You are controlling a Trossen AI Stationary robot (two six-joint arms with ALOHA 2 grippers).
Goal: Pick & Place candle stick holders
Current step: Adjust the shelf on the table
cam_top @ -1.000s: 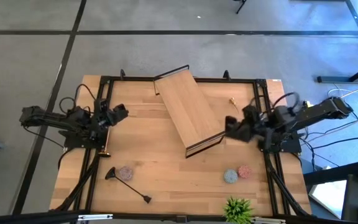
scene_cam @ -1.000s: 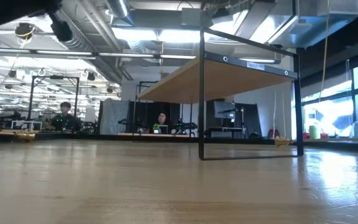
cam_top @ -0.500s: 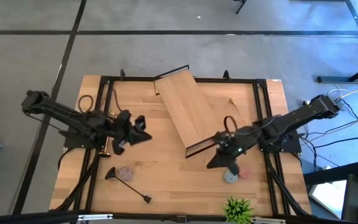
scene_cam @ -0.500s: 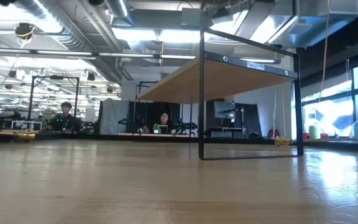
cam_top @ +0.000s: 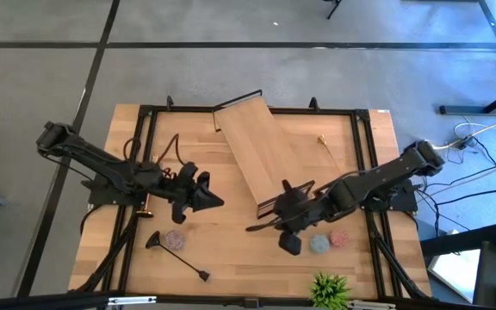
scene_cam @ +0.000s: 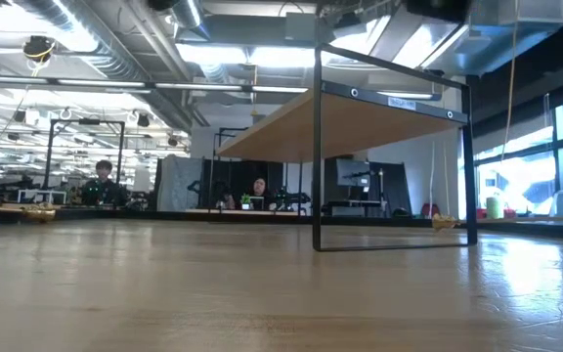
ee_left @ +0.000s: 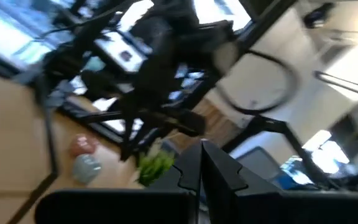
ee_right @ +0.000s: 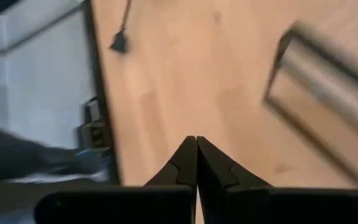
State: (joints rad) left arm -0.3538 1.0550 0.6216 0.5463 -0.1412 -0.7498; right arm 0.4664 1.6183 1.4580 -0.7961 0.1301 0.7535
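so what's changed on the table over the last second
Both arms swung in from the table's sides toward its middle: the left gripper moved rightward, the right gripper leftward and toward the front edge. Both jaws stayed shut and empty. The black candlestick, the wooden shelf and the gold candlestick have not moved.

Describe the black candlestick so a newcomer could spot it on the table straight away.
Start at the wooden shelf board lying slantwise across the middle of the table, then go to the table's front left corner. The black candle stick holder lies on its side there, flared base beside a small pinkish disc. It is the only long, thin, black object lying flat on the wood.
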